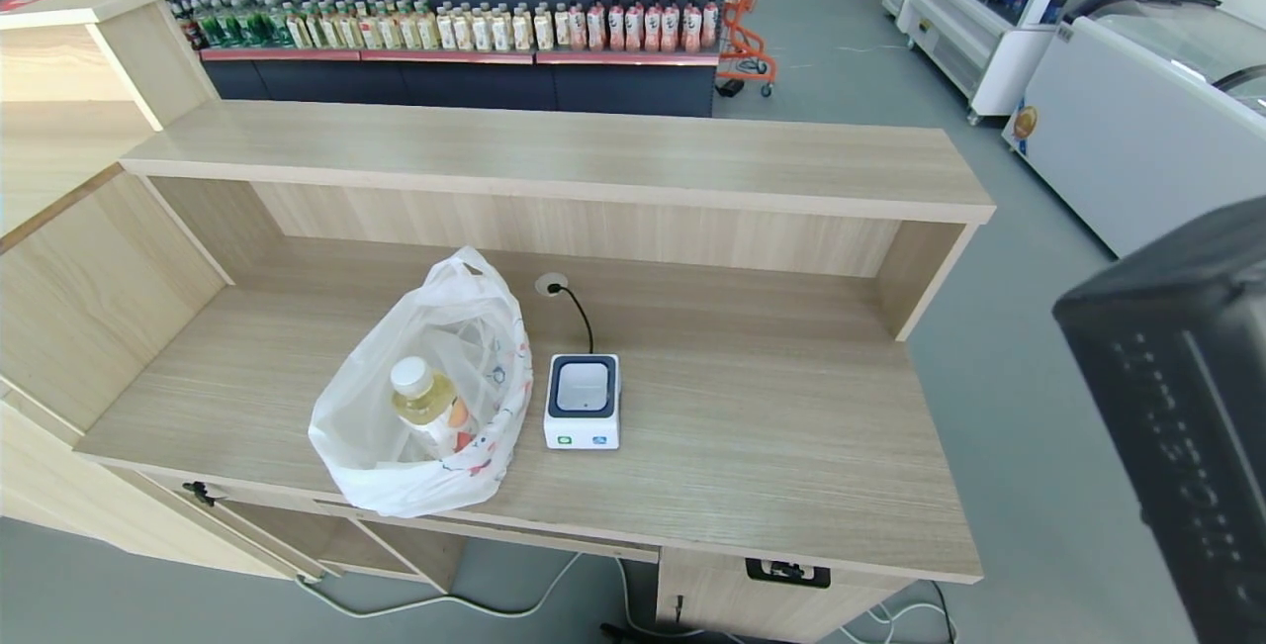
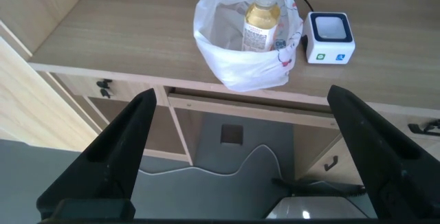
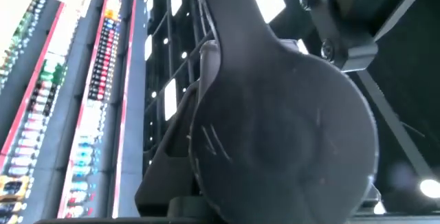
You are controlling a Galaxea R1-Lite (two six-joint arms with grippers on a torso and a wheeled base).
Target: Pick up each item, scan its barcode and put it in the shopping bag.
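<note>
Wooden table (image 1: 771, 426) bears the shopping bag (image 1: 396, 471), bottle (image 1: 423, 397) upright inside. Left tool (image 2: 242, 97), spread wide, faces it from the near edge.

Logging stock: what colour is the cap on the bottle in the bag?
White cap, clearest in the head view.

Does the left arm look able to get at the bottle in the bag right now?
Probably yes: the bag gapes open with the bottle showing, and nothing lies between it and the open left gripper, out in front of the counter.

Bright, even light; ceiling lamps (image 3: 267, 1) glare; soft shadows
</note>
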